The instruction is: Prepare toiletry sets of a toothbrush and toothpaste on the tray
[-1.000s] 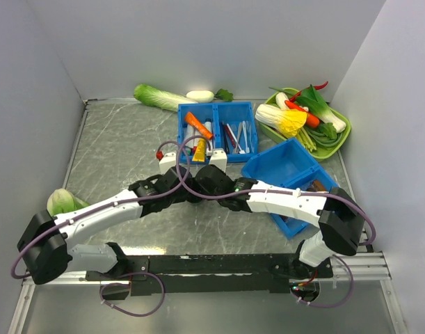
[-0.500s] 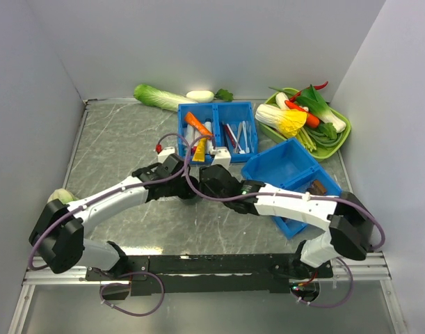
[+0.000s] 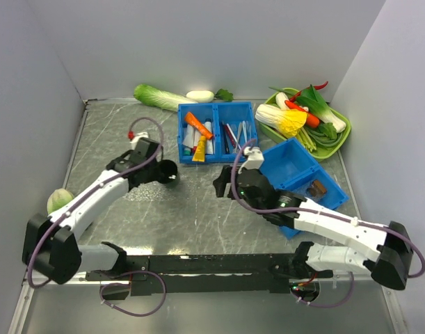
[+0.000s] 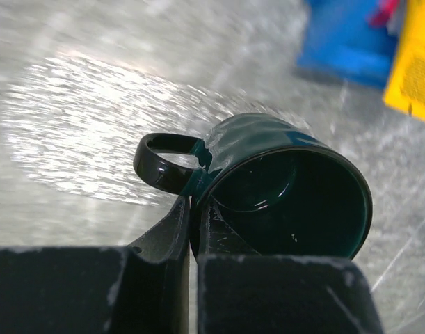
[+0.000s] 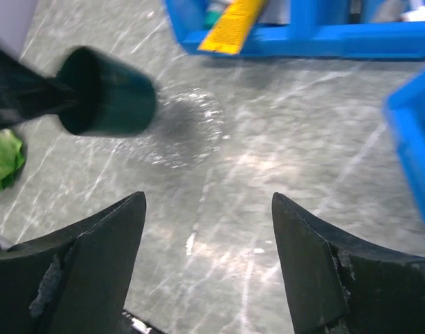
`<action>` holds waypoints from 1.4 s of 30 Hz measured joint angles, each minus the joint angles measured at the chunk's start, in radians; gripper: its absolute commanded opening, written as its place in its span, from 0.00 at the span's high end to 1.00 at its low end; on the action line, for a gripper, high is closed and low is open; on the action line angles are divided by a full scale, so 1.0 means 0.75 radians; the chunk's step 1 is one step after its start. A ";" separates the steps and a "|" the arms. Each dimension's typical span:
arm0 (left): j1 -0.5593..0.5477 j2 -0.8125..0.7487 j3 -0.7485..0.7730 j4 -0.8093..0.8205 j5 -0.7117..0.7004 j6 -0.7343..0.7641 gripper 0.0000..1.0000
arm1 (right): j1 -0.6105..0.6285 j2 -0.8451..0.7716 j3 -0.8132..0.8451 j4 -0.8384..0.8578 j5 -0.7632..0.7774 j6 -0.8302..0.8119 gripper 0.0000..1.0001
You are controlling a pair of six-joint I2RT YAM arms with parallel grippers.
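Note:
My left gripper (image 3: 158, 169) is shut on the wall of a dark green mug (image 3: 168, 172), next to its handle; the mug (image 4: 289, 188) lies tipped with its mouth towards the left wrist camera, above the table left of centre. My right gripper (image 3: 223, 182) stands open with nothing between its fingers (image 5: 108, 236), and the mug (image 5: 108, 94) is ahead of it to the left. A yellow toothpaste tube (image 3: 199, 149) and an orange one (image 3: 196, 124) lie in the left half of the divided blue bin (image 3: 216, 106). Dark red toothbrush sticks (image 3: 228, 134) lie in its right half. I cannot make out the tray.
A tilted blue bin (image 3: 289, 163) holding brown blocks (image 3: 316, 186) sits right of centre. The green dish (image 3: 343, 139) of vegetables is at the back right. A long cabbage (image 3: 160, 97) lies by the back wall and a small green one (image 3: 58, 200) at the left edge.
The two grippers were together at the table's centre. The right one has opened and pulled back to the right; the left arm has swung left with the mug.

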 measured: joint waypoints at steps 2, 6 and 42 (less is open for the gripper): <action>0.091 -0.056 -0.008 -0.011 0.017 0.035 0.99 | -0.047 -0.062 -0.048 -0.004 -0.023 -0.003 0.17; 0.257 -0.161 -0.031 -0.031 0.041 0.102 0.99 | -0.145 -0.187 -0.135 -0.013 -0.072 -0.014 0.15; 0.715 -0.138 -0.209 0.073 0.178 0.331 0.99 | -0.369 -0.557 -0.260 -0.187 -0.139 -0.037 0.11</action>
